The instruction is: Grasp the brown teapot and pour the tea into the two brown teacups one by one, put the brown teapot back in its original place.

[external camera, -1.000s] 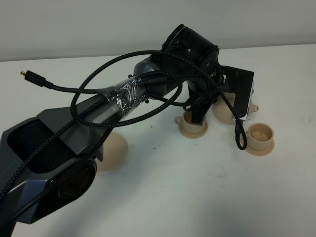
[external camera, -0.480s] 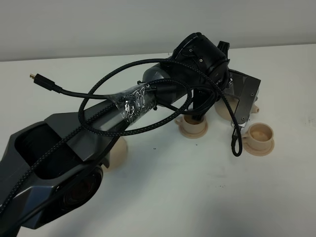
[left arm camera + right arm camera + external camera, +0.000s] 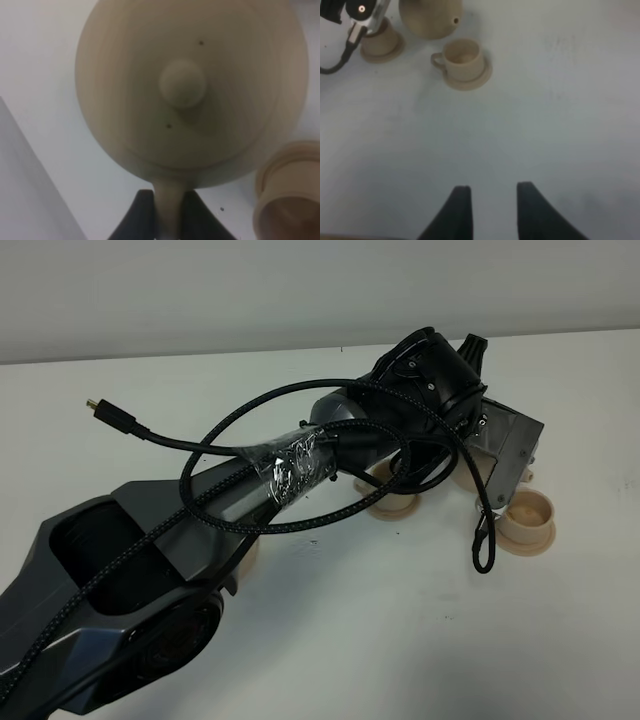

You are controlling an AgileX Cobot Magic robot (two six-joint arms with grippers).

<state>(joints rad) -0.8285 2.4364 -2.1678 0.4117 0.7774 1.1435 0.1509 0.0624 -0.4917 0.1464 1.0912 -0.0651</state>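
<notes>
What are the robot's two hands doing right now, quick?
Left hand: closed on the handle of the brown teapot.
Right hand: open, holding nothing.

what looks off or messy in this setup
A black cable's plug sticks out unplugged, loose off the left arm. A braided cable loop dangles right beside the right-hand teacup, where it could snag.

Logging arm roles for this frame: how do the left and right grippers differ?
The left gripper is shut on the handle of the brown teapot; the right gripper is open, holding nothing. The left gripper works right beside a teacup; the right gripper hangs over the table, apart from teapot and teacups. Both have dark fingers.
</notes>
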